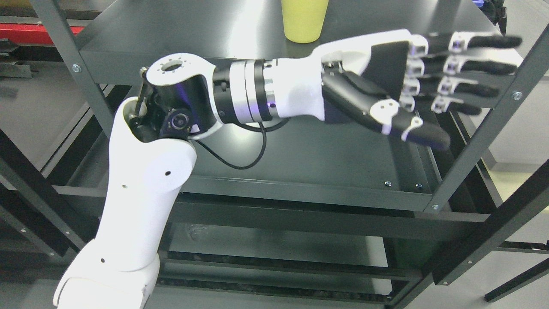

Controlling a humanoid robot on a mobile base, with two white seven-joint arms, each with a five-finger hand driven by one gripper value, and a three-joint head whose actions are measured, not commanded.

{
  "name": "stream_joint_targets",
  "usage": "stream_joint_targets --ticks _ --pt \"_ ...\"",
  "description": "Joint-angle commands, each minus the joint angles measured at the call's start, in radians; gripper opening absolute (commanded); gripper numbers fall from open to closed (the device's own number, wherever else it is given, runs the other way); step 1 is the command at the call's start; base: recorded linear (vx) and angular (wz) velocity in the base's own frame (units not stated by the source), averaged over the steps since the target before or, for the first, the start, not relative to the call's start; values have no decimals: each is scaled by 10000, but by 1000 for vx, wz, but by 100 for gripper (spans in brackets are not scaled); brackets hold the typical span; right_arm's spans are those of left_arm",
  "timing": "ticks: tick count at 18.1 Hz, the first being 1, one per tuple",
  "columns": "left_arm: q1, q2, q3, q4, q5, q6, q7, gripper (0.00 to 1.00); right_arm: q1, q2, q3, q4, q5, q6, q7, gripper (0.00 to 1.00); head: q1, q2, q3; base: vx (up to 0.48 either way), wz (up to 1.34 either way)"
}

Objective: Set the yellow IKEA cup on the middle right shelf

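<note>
The yellow cup (303, 20) stands upright on the dark upper shelf (171, 38) at the top centre, its top cut off by the picture edge. My left hand (446, 86) reaches across from the lower left and hovers flat in front of the shelf rack's right side, below and to the right of the cup. Its fingers (484, 64) are stretched out straight and hold nothing. The thumb (411, 126) points right as well. The hand does not touch the cup. The right arm is out of view.
The rack is grey metal with a lower shelf (309, 159) beneath my forearm and another shelf (274, 249) below that. A slanted upright post (493, 124) stands just right of my fingertips. A black cable (240, 165) loops under my wrist.
</note>
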Motion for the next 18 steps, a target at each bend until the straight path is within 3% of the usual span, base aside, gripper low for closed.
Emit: stream_joint_targets --ticks 1,5,7,9,12,14,18 --pt "1074 184 -2518 -472 90 -3 -228 96 138 -175 169 0 -245 3 6 99 0 0 0 0 0" --pt "2530 260 -3028 -350 -460 -34 -213 96 138 -175 169 0 -245 3 6 100 0 0 0 0 0" --pt "3282 174 -2754 48 -2111 -247 -198 99 138 -175 169 0 -245 3 6 99 0 0 0 0 0" --pt "3987 174 -1776 691 -3173 -1316 -106 99 138 -175 169 0 -245 3 6 99 0 0 0 0 0" --pt "4955 174 -379 1351 -5394 -3799 -90 99 138 -175 169 0 -245 3 6 99 0 0 0 0 0" --pt "5323 174 449 1690 -6089 -5135 397 99 138 -175 169 0 -245 3 6 99 0 0 0 0 0" --pt "5907 174 2152 1845 -7316 -5786 3154 99 138 -175 169 0 -245 3 6 99 0 0 0 0 0"
